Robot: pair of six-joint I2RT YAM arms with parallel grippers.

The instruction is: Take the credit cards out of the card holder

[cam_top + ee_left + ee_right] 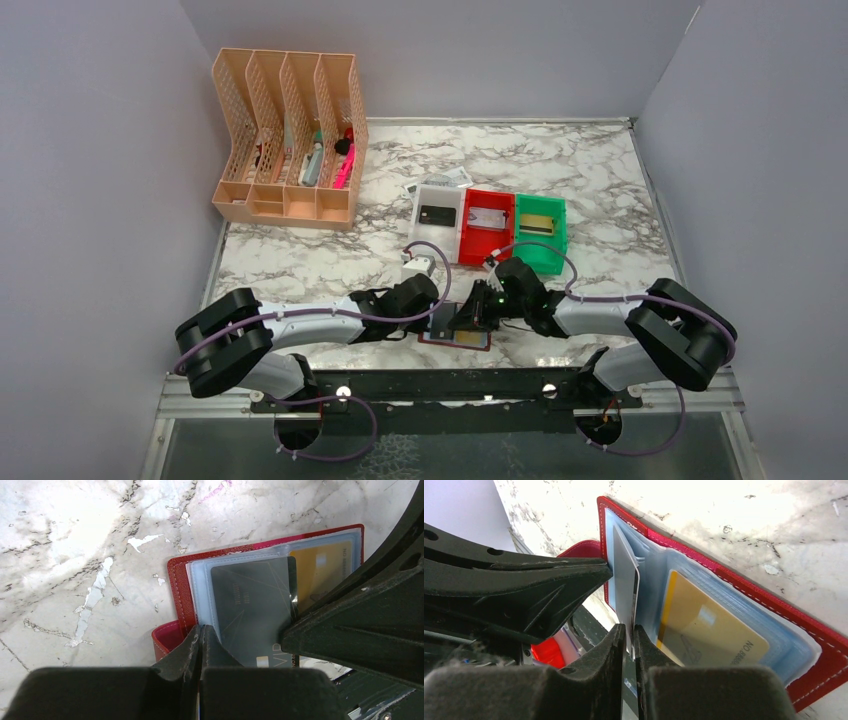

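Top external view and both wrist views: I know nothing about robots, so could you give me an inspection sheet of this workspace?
Surface: white marble table, grey-veined.
Job's things: card holder open under both grippers; dark card tilted up from its sleeves; gold card sleeved; black card in white bin, pale card in red bin, yellow card in green bin.
Clutter: peach organiser with pens; paper tag.
Grippers: left gripper shut, tips at the holder's edge; right gripper slightly open around the dark card's edge.
Cables: purple cables loop beside both grippers.
Surroundings: grey walls on three sides.
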